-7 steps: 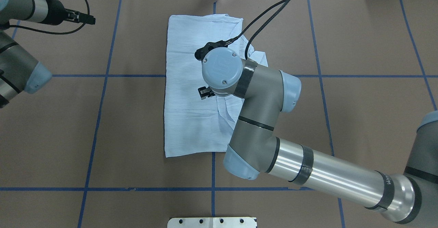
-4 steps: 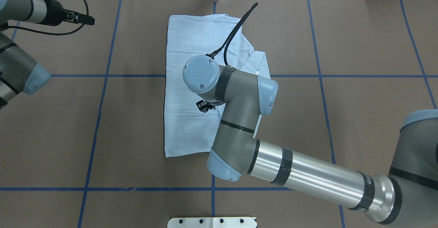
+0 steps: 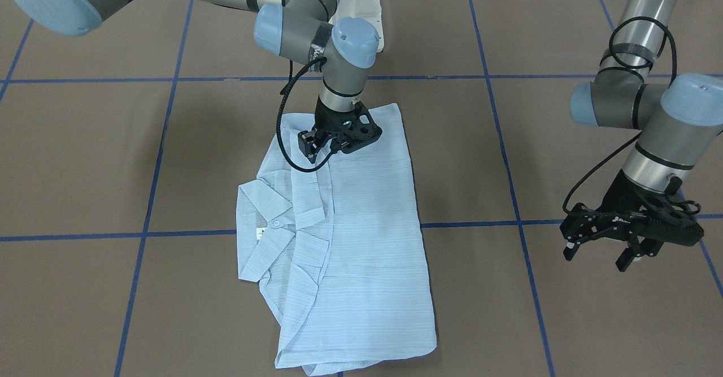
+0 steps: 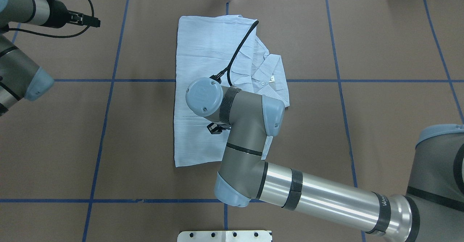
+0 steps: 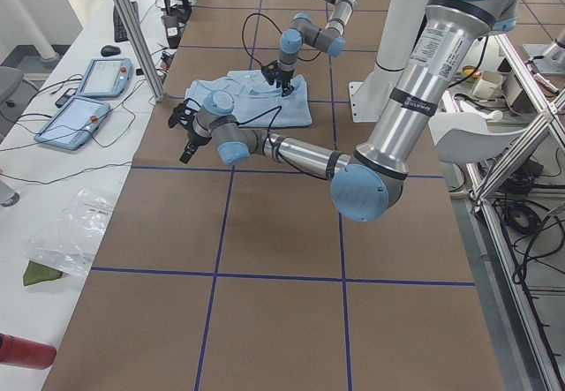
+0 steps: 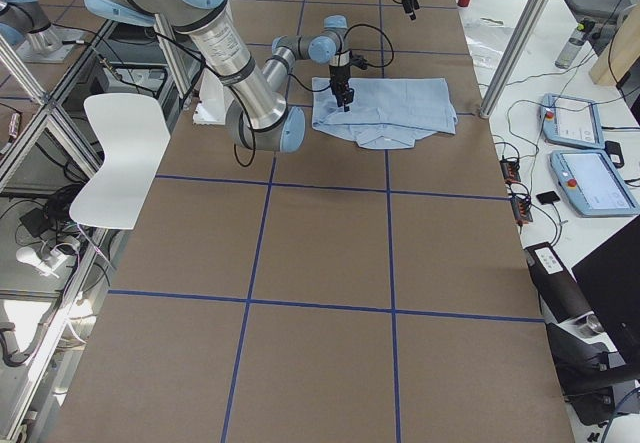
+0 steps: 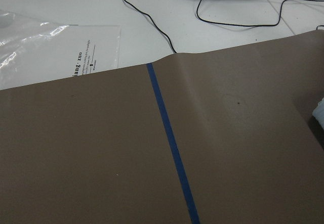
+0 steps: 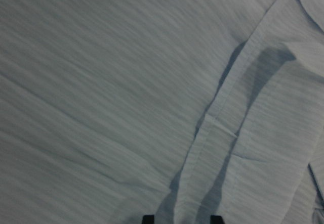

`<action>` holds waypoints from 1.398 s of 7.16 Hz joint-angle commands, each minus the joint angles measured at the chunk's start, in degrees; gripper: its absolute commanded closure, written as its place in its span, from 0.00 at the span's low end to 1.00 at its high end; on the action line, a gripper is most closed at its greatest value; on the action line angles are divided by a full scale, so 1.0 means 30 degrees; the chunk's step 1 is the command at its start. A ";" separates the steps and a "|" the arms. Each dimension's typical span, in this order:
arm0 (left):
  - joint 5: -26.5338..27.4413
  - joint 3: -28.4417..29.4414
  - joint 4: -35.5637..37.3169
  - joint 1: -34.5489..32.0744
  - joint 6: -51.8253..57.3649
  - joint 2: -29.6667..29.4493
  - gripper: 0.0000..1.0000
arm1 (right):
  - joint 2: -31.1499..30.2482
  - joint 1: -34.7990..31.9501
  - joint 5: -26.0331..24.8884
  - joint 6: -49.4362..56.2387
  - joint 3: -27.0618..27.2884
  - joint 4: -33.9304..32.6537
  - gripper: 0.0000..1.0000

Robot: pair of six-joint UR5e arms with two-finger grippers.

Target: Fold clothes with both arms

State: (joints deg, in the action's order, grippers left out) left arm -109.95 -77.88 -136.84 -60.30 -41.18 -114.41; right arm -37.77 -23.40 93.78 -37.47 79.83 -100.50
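One shirt (image 4: 203,53), two arms and two grippers are in play on a brown worktop (image 4: 380,126) crossed by blue tape lines (image 4: 108,89). The shirt lies flat in a long folded rectangle at the middle of the overhead view, reaching toward 12 o'clock, with its one collar (image 3: 271,224) poking out at its 3 o'clock side.

The right arm (image 4: 319,195) comes in from 4 o'clock and holds the right gripper (image 3: 339,142) pointing down over the shirt's body. In its wrist view the two fingertips stand apart on either side of the button strip, with no cloth pinched between them. The left arm (image 3: 638,100) hangs the left gripper (image 3: 600,252) well off the shirt at about 10 o'clock overhead, fingers spread and empty.

Overhead, the right wrist hides nearly all of its gripper and the shirt's 5 o'clock corner. I cannot tell whether the fingertips touch the cloth. The left wrist view shows worktop, the cluttered white table beyond it, one tape line and a sliver of pale cloth at 3 o'clock.
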 commanded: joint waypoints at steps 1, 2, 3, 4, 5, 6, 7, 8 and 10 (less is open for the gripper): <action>0.0000 0.0003 -0.0003 0.0001 0.0016 -0.0007 0.00 | -0.0037 0.0007 -0.0144 0.0561 -0.0039 -0.0102 1.00; 0.0000 -0.0026 -0.0003 0.0001 -0.0013 -0.0007 0.00 | -0.0066 -0.0052 -0.0203 0.0623 0.0019 -0.0190 1.00; 0.0000 -0.0026 -0.0003 0.0001 -0.0014 -0.0007 0.00 | -0.0299 -0.0110 -0.0465 0.0624 0.0194 -0.0278 1.00; 0.0000 -0.0026 -0.0003 0.0030 -0.0188 -0.0007 0.00 | -0.0562 -0.0256 -0.0468 0.0595 0.0601 -0.0510 1.00; -0.0029 -0.0026 -0.0003 0.0030 -0.0247 -0.0007 0.00 | -0.1580 -0.0489 -0.0468 0.0595 0.2085 -0.1064 1.00; 0.0000 -0.0026 -0.0003 0.0059 -0.0248 -0.0007 0.00 | -0.3649 -0.0637 -0.0468 0.0566 0.4739 -0.1794 1.00; 0.0000 -0.0026 -0.0003 0.0089 -0.0335 0.0022 0.00 | -0.5932 -0.0667 -0.0555 0.0449 0.6883 -0.1773 1.00; 0.0000 -0.0026 -0.0003 0.0176 -0.0336 0.0022 0.00 | -0.7086 -0.0668 -0.0672 0.0390 0.7774 -0.1657 1.00; 0.0000 -0.0026 -0.0033 0.0206 -0.0336 0.0022 0.00 | -0.7011 -0.0755 -0.0673 0.0099 0.7637 -0.1568 0.01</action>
State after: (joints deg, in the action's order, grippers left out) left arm -109.95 -77.96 -136.90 -59.78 -42.17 -114.35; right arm -58.32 -25.49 91.81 -36.45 102.33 -105.35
